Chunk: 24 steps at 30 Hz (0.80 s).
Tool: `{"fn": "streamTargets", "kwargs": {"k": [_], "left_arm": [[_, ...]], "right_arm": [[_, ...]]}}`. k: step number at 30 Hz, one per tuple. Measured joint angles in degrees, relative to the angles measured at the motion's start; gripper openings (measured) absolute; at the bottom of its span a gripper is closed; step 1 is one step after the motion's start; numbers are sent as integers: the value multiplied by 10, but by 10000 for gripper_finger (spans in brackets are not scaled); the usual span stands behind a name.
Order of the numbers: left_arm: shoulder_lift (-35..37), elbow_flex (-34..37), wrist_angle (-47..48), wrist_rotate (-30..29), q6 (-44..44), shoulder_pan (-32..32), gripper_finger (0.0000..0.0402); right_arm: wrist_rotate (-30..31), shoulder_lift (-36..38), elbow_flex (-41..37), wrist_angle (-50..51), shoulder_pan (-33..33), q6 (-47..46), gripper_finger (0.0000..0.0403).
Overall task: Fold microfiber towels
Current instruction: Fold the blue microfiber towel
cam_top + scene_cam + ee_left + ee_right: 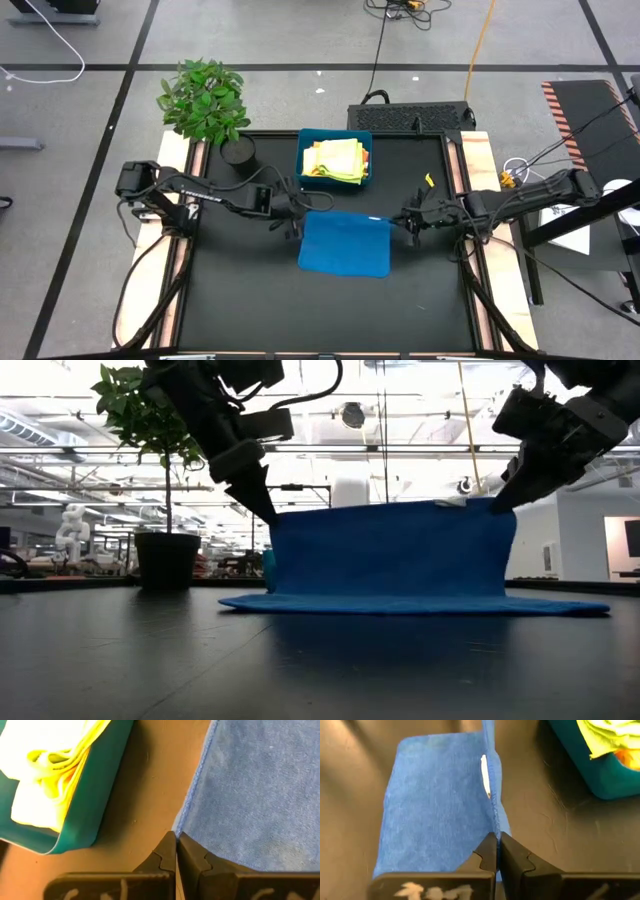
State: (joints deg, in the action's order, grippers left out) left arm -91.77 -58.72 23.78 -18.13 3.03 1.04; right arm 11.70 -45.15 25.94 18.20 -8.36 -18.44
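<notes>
From above, I see the blue towel (344,245) in the middle of the black table (240,310), just in front of the teal tray (334,181). The left gripper (296,217) is at the towel's far left corner and the right gripper (409,224) is at its far right corner. In the tray lie more towels, a lime green one (337,158) on top and a bit of an orange one (367,157) at the side. A potted plant (207,100) stands at the far left of the table

From table height, I see both grippers holding the far edge of the blue towel (392,555) up in the air, so this part hangs like a wall, while the near part lies flat on the table. The left gripper (268,508) and the right gripper (500,501) each pinch one top corner

In the left wrist view, my left gripper (176,840) has its fingers pressed together on the corner of the blue towel (260,795). The tray (95,795) is beside it with pale yellow towels (47,765) inside

In the right wrist view, the right gripper (497,839) is closed tight on the hem of the blue towel (435,805); a small white label (484,770) sits at this hem, and the tray (585,765) is near
</notes>
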Motion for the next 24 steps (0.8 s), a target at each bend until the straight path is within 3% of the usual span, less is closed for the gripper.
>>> {"fn": "streamTargets", "kwargs": {"k": [12,20,24], "left_arm": [[0,0,7,1,-24,23,4],[0,0,14,4,-17,73,5],[0,0,11,52,0,93,9]], "right_arm": [[-29,-11,22,-11,-37,-14,0],[-30,-118,22,-109,-116,-49,0],[-30,-169,22,-141,-148,-71,0]]}}
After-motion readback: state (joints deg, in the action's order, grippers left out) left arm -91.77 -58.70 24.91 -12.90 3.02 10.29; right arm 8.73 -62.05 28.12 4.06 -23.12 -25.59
